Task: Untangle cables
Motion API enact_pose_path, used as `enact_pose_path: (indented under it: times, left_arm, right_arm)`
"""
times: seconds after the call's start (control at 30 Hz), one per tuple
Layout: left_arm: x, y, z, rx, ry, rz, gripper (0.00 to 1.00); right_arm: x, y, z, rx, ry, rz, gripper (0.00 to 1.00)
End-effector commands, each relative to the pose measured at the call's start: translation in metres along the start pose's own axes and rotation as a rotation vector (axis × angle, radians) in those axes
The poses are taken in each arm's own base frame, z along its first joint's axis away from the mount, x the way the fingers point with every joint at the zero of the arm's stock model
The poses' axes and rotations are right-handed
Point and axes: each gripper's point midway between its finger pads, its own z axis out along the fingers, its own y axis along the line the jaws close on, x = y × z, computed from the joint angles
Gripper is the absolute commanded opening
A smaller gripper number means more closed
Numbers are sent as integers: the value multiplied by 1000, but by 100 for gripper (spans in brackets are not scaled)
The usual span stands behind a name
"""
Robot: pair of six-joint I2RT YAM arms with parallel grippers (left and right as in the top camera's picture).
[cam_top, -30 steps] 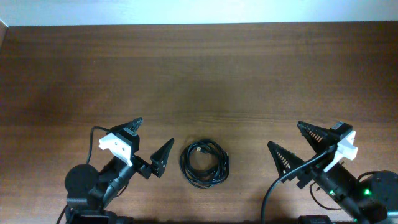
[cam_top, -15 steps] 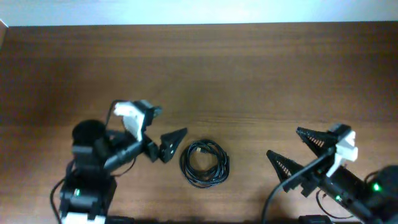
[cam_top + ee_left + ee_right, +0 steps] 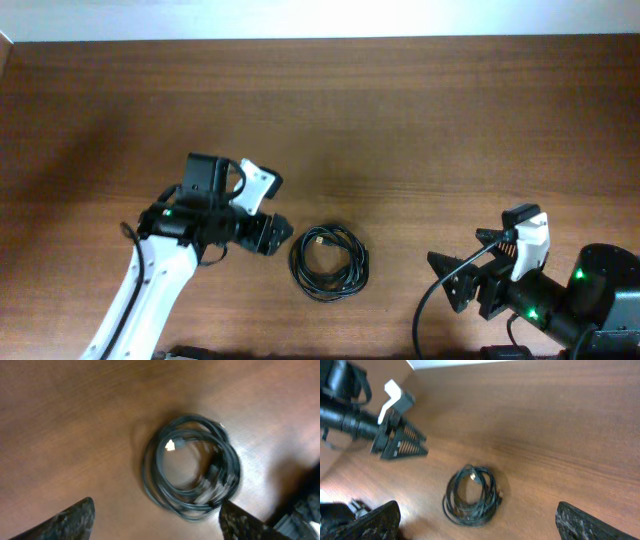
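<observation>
Black cables (image 3: 329,263) coiled — left claw (image 3: 270,236) near | right claw (image 3: 466,262) apart | both agape, empty

Soft, even light; in the blurred left wrist view, glare sheens the table (image 3: 272,447) beside the cables (image 3: 227,477).

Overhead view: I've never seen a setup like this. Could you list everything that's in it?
table: one, dark brown wood, fills the view
cables: one coil, number of cords unclear, black, lying near the table's front middle
left arm: one, white and black, lower left
right arm: one, black, lower right
left tool: one, black, open, just left of the coil
right tool: one, black, open, right of the coil, well apart from it
</observation>
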Motion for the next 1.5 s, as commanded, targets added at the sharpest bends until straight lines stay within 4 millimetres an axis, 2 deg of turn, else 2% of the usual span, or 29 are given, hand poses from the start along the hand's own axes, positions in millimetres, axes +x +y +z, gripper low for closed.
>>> enact_pose_path:
  times: [0.0, 0.07, 0.17, 0.23, 0.27, 0.4, 0.5, 0.57, 0.6, 0.63, 0.67, 0.7, 0.73, 0.77, 0.8, 0.83, 0.87, 0.93, 0.97, 1.0, 1.03, 1.1, 1.17, 1.23, 1.27, 1.3, 1.37, 1.4, 1.47]
  left_arm:
    - [-21, 8, 22, -11, -35, 163, 75]
    - [-29, -7, 43, 15, -35, 359, 63]
    - [-23, -38, 70, 78, 12, 527, 61]
    - [-14, -56, 90, 121, 50, 650, 55]
    - [-11, -58, 101, 116, 72, 670, 56]
    - [2, -52, 125, 132, 131, 656, 56]
    - [15, -45, 139, 141, 189, 658, 39]
    - [18, -35, 142, 95, 214, 663, 19]
    - [17, -33, 143, 80, 218, 664, 17]
    - [17, -32, 142, 76, 219, 664, 43]
    - [17, -32, 142, 76, 220, 664, 79]
    - [17, -32, 142, 76, 220, 664, 47]
    - [16, -32, 143, 74, 212, 667, 0]
    - [14, -32, 143, 74, 208, 668, 0]
    - [11, -34, 142, 75, 202, 670, 0]
    - [4, -36, 138, 72, 193, 673, 0]
    - [-9, -40, 128, 66, 168, 682, 0]
    - [-34, -49, 107, 50, 109, 702, 0]
    - [-58, -60, 82, 31, 36, 726, 0]
    - [-69, -65, 71, 22, -3, 739, 0]
    - [-84, -72, 51, 3, -71, 760, 0]
    - [-101, -84, 21, -20, -164, 788, 0]
    - [-115, -98, -20, -51, -286, 820, 0]
    - [-120, -113, -47, -35, -376, 849, 0]
    - [-120, -119, -54, -18, -400, 859, 0]
    - [-119, -124, -60, -4, -417, 867, 0]
    - [-118, -129, -60, 29, -424, 873, 0]
    - [-118, -133, -62, 49, -436, 880, 0]
    - [-123, -136, -64, 49, -461, 889, 0]
  right_arm:
    - [7, -2, 0, 10, 30, -77, 99]
    - [10, -2, 0, 10, 43, -83, 99]
    - [10, -3, 1, 9, 48, -94, 99]
    - [13, -4, 3, 9, 71, -79, 98]
    - [16, -5, 4, 9, 83, -71, 99]
    - [17, -5, 4, 9, 88, -71, 99]
    - [18, -5, 4, 9, 91, -69, 99]
    - [21, -5, 4, 9, 102, -62, 96]
    - [21, -5, 4, 11, 102, -61, 95]
    - [21, -7, 4, 21, 104, -61, 95]
    - [21, -8, 4, 25, 104, -61, 95]
    - [21, -8, 4, 25, 104, -61, 95]
    - [21, -8, 4, 25, 104, -61, 91]
    - [21, -8, 4, 27, 104, -61, 86]
    - [21, -9, 4, 28, 108, -59, 72]
    - [21, -10, 6, 28, 116, -54, 57]
    - [22, -12, 9, 28, 128, -45, 38]
    - [22, -15, 14, 27, 151, -30, 19]
    - [20, -19, 20, 27, 163, -22, 4]
    - [19, -20, 21, 26, 163, -22, 4]
    - [17, -21, 24, 26, 162, -23, 4]
    - [11, -24, 28, 27, 149, -32, 4]
    - [4, -24, 32, 14, 131, -42, 4]
    - [-3, -12, 35, -65, 111, -49, 4]
    - [-7, -4, 36, -120, 100, -52, 4]
    - [-10, 9, 36, -199, 88, -56, 24]
    - [-12, 20, 39, -247, 89, -93, 54]
    - [-12, 24, 43, -255, 93, -122, 63]
    - [-9, 23, 60, -218, 133, -176, 68]
